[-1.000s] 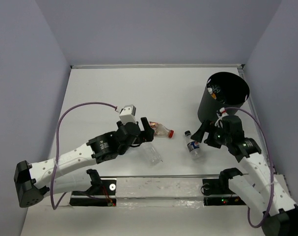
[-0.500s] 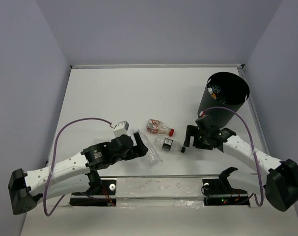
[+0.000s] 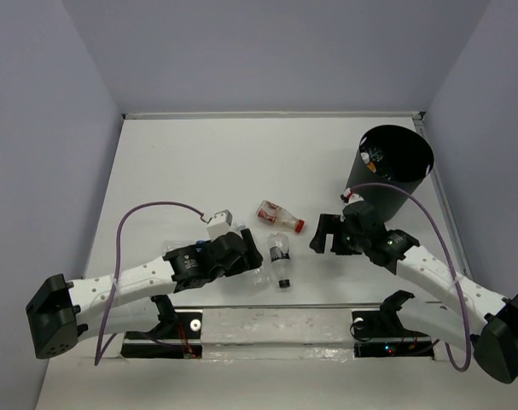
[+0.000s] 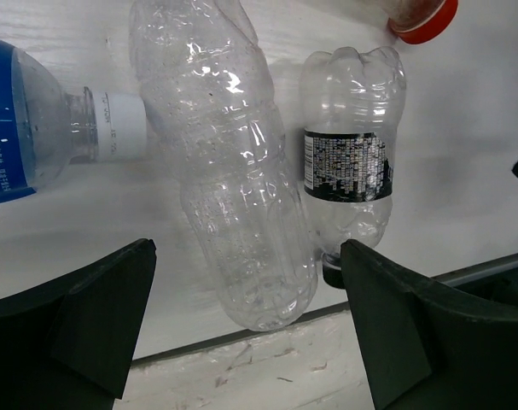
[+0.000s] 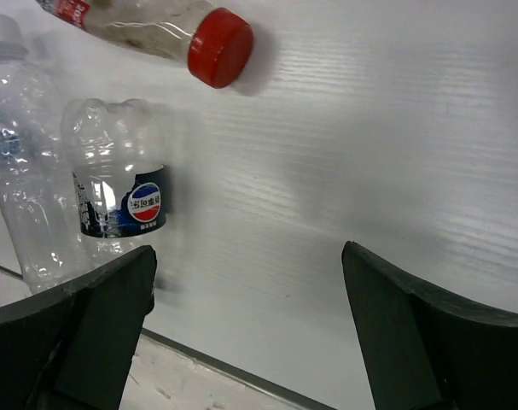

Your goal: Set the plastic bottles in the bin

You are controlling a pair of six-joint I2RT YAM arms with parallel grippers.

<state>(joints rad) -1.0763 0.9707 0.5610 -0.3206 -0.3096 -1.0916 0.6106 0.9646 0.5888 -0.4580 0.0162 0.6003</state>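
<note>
My left gripper [image 3: 248,258] [image 4: 246,337] is open, low over an unlabelled clear bottle [image 4: 229,188] that lies between its fingers. Beside it lies a dark-labelled bottle [image 3: 280,254] [image 4: 351,166] [image 5: 118,196] with a black cap. A blue-labelled bottle [image 4: 24,128] lies at the left of the left wrist view. A red-capped, red-white labelled bottle [image 3: 280,215] [image 5: 156,21] lies further back. My right gripper [image 3: 325,235] [image 5: 250,333] is open and empty, right of the dark-labelled bottle. The black bin [image 3: 387,171] stands at the back right, with bottles partly showing inside.
A clear strip [image 3: 276,329] and the arm bases run along the near table edge. The white table [image 3: 241,162] ends at grey walls behind and at both sides. The right arm's purple cable [image 3: 412,201] loops in front of the bin.
The dark-labelled bottle has slid and turned leftward, ending beside the unlabelled one. My right gripper moved left and lower. My left gripper moved from the red-capped bottle down over the unlabelled bottle.
</note>
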